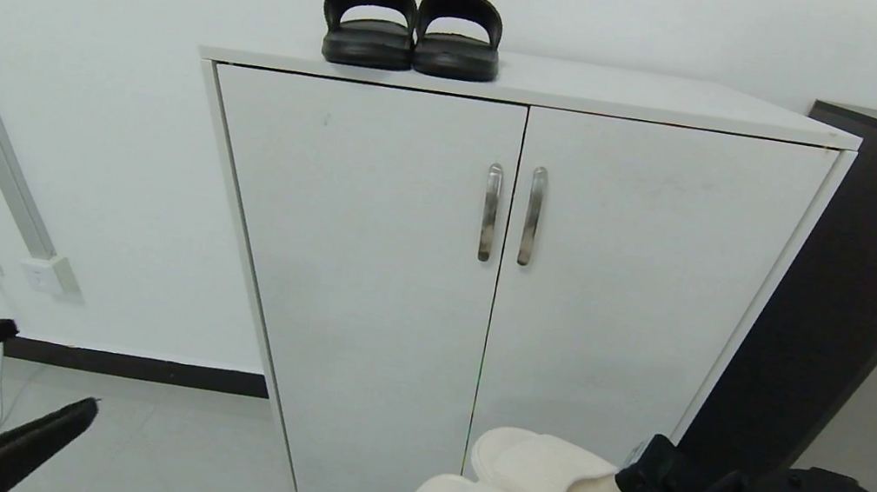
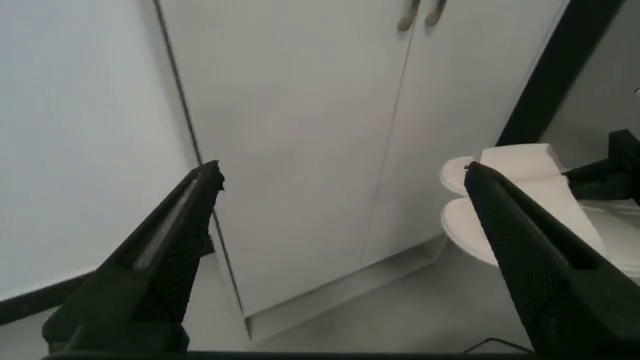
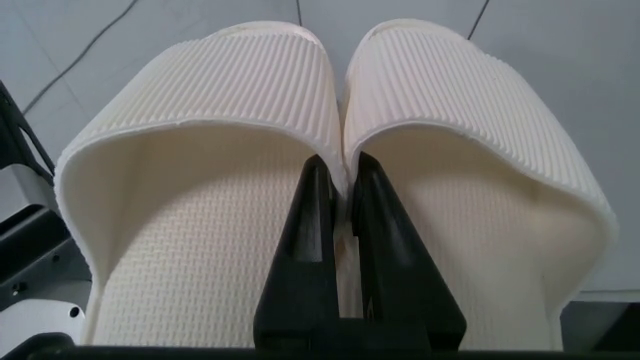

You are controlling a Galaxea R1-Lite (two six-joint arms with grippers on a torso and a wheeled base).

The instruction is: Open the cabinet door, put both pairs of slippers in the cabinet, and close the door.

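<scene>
Left gripper (image 1: 54, 367) hangs low beside the cabinet's (image 1: 672, 103) left side, fingers spread wide, holding nothing; black slippers (image 1: 413, 31) sit paired on the cabinet top, toward its left edge; its doors (image 1: 347, 267) are shut; right gripper (image 3: 340, 165) pinches the white slippers (image 1: 506, 486) together by their inner walls, low before the cabinet's right half.

Cabinet (image 1: 362, 287): smooth white panels, matt finish (laminate-like). Handles (image 1: 490, 212): brushed metal, dull sheen. Black slippers (image 1: 412, 35): rubbery, matt, smooth straps. White slippers (image 3: 250, 110): soft foam-like material; straps finely ribbed, footbeds embossed with a small woven pattern, no gloss. Right tool (image 3: 340, 168): black hard plastic by its look, matt with faint highlights. Floor (image 1: 177, 451): smooth grey tile, slightly reflective.
</scene>
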